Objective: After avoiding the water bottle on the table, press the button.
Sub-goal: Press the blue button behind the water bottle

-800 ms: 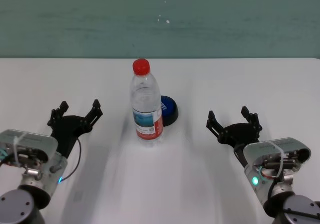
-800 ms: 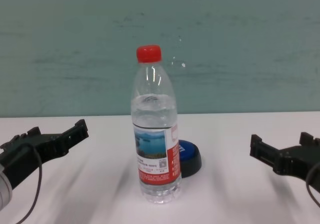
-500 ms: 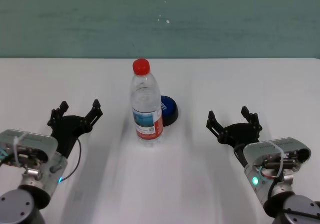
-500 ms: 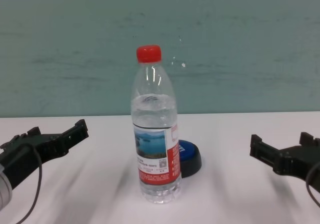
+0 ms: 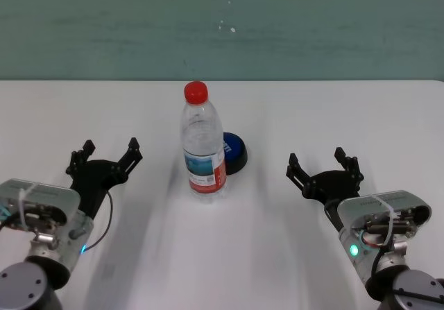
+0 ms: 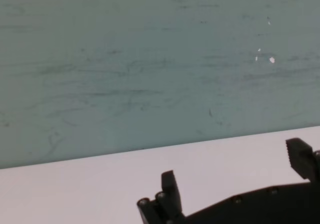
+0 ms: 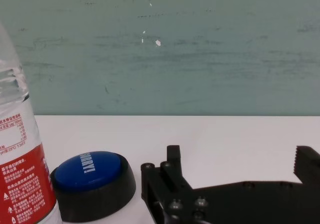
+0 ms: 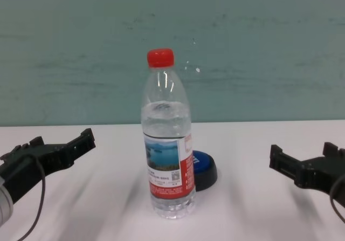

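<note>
The water bottle (image 5: 203,147) stands upright in the middle of the white table (image 5: 277,116), clear with a red cap and a blue-and-red label; it also shows in the chest view (image 8: 167,144) and at the edge of the right wrist view (image 7: 20,169). Just behind it and to its right sits the blue dome button (image 5: 234,152) on a black base (image 8: 204,168), partly hidden by the bottle, plain in the right wrist view (image 7: 92,181). My left gripper (image 5: 107,156) rests open left of the bottle. My right gripper (image 5: 325,166) rests open to the right of the button.
A teal wall (image 5: 222,26) rises behind the table's far edge. Bare tabletop lies between my left gripper and the bottle, and behind the button toward the wall.
</note>
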{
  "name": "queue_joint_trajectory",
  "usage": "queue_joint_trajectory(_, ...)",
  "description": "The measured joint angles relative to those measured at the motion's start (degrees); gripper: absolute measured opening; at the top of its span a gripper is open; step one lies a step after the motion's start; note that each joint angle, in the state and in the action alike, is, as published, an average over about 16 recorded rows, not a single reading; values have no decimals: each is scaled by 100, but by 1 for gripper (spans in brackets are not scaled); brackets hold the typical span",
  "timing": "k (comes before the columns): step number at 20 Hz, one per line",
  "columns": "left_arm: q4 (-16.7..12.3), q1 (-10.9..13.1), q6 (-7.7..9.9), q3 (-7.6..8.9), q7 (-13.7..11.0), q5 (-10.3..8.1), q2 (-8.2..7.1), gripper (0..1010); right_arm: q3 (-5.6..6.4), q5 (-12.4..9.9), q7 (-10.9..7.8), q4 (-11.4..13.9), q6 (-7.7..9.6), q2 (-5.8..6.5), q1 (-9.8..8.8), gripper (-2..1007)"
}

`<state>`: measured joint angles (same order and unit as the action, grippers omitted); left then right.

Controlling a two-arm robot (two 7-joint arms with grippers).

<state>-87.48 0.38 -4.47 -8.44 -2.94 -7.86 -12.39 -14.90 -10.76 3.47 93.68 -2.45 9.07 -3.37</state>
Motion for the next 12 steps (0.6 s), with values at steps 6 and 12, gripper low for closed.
queue_joint_trajectory(6, -37, 69, -22, 27, -33, 54, 3, 1000, 0, 0, 0, 0, 0, 0, 0, 1004)
queue_joint_trajectory(12, -163, 241, -157, 129, -113, 166, -32, 1000, 0, 0, 0, 0, 0, 0, 0, 1004)
